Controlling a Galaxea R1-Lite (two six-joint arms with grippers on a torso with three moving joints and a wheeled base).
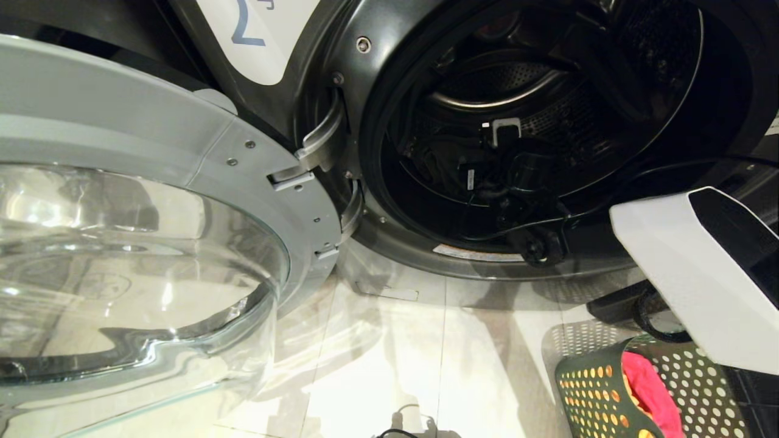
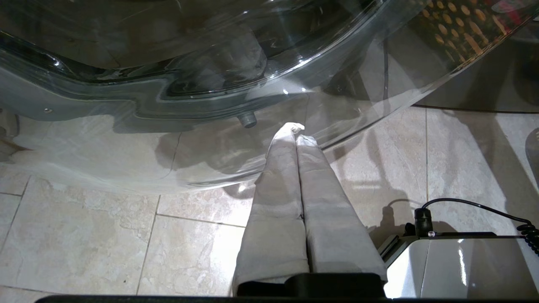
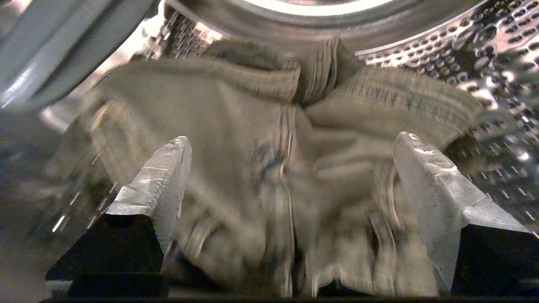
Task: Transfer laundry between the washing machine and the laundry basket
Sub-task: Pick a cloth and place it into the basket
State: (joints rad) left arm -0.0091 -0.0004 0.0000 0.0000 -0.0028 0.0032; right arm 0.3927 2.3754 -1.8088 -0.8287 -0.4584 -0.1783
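The washing machine [image 1: 341,55] has a dark, satiny metal front, a glossy clear glass door [image 1: 122,255] and a shiny perforated steel drum [image 3: 484,50] holding ribbed, matt grey-olive cloth [image 3: 252,168], above smooth glossy floor tiles [image 1: 389,365] and the holed green plastic laundry basket [image 1: 593,389].

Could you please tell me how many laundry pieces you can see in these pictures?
3: a grey-olive cloth in the drum, a red-pink one and an orange one in the green basket. More may be hidden.
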